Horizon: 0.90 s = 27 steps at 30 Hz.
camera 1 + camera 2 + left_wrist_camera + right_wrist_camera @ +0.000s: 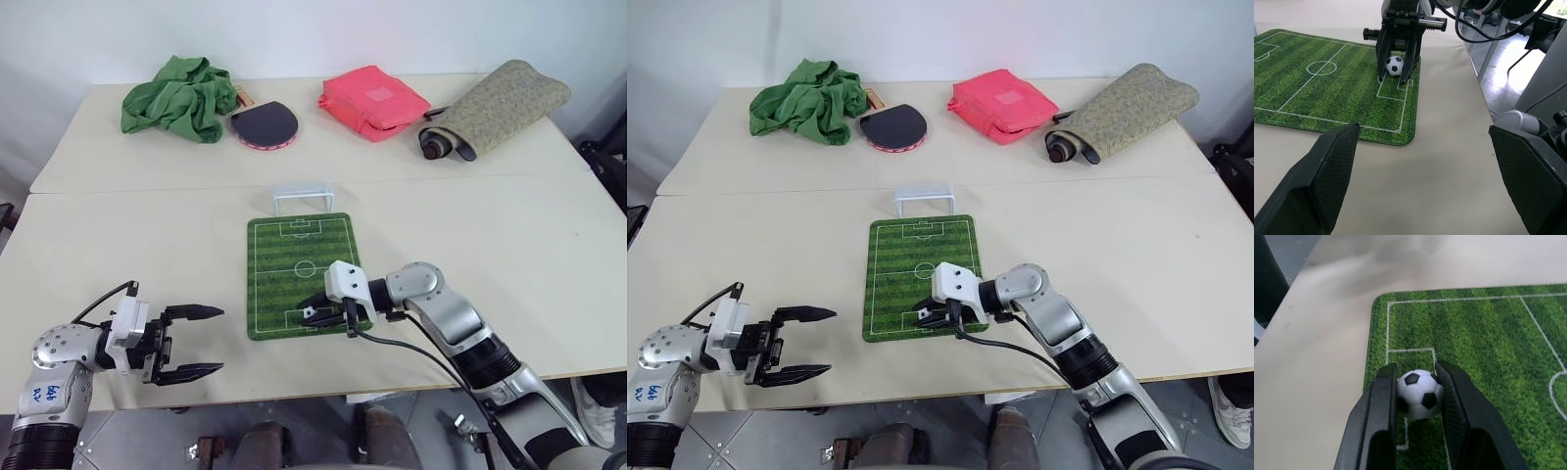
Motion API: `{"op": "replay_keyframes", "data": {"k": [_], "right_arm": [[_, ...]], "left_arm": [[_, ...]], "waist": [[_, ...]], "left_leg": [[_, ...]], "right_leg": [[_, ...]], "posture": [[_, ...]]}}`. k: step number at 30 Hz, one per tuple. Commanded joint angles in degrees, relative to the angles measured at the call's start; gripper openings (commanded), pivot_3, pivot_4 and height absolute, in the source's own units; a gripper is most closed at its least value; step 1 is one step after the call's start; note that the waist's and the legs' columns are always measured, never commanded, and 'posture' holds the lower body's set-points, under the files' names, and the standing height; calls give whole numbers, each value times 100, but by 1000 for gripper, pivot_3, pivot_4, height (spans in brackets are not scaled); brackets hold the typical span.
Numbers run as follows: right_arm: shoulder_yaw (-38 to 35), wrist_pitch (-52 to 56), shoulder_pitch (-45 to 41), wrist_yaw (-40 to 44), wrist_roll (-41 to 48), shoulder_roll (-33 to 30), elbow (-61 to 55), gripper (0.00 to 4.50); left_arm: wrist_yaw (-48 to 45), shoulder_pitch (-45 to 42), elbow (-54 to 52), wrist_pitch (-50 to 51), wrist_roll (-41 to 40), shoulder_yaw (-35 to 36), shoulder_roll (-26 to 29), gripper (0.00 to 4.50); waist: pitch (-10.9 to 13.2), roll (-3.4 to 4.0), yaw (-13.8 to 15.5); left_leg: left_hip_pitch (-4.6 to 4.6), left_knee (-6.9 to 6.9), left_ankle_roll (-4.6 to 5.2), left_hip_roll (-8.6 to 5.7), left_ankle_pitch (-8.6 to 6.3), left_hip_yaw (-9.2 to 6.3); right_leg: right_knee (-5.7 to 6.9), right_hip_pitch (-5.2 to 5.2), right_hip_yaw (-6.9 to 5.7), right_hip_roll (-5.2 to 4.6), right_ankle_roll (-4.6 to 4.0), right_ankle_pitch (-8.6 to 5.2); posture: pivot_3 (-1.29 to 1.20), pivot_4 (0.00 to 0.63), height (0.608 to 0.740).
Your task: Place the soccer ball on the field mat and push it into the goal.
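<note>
The soccer ball (1419, 394), white with black patches, sits pinched between the two black fingers of my right gripper (315, 315), which is shut on it. Ball (1395, 65) and fingers hang low over the near penalty box of the green field mat (299, 250); the fingertips look close to or on the mat. The small white goal (303, 197) stands just past the mat's far short edge. My left gripper (199, 341) is open, empty, over bare table to the left of the mat and pointing toward it.
Along the far table lie a green cloth (178, 97), a dark paddle (263, 124), a pink pouch (373, 101) and a rolled olive-tan mat (496, 110). A seam splits the two tabletops (147, 186) behind the goal. The table's near edge runs just below both grippers.
</note>
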Motion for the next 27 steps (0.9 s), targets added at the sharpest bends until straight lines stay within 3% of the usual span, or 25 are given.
{"op": "replay_keyframes", "data": {"k": [1, 12, 19, 27], "right_arm": [[3, -77, 20, 89, -30, 10, 91, 817], [-75, -17, -39, -41, -51, 287, 510, 817], [-136, -257, -13, 148, 75, 333, 484, 3152], [-172, -374, -80, 206, 99, 319, 544, 3152]], "left_arm": [[0, -2, -90, -11, -29, 44, 25, 4500], [37, -21, -80, 3, -36, 112, 77, 4500], [57, -31, -42, 15, -47, 151, 111, 4500], [77, -37, -10, -19, -48, 148, 67, 4500]], "waist": [[0, 0, -1], [-1, -1, -25], [-1, -1, -23], [0, -1, -23]], "left_leg": [[0, 0, 0, 0, 0, 0], [8, 0, 0, 3, 0, 7], [8, 1, 0, 4, 0, 7], [8, 1, 0, 4, 0, 7]], "right_leg": [[0, 0, 0, 0, 0, 0], [4, 1, 4, 1, 0, 0], [5, 1, 4, 1, 0, 0], [4, 1, 4, 1, 0, 0]], "posture": [[0, 150, 740], [0, 150, 740], [0, 150, 740], [0, 150, 740]]}}
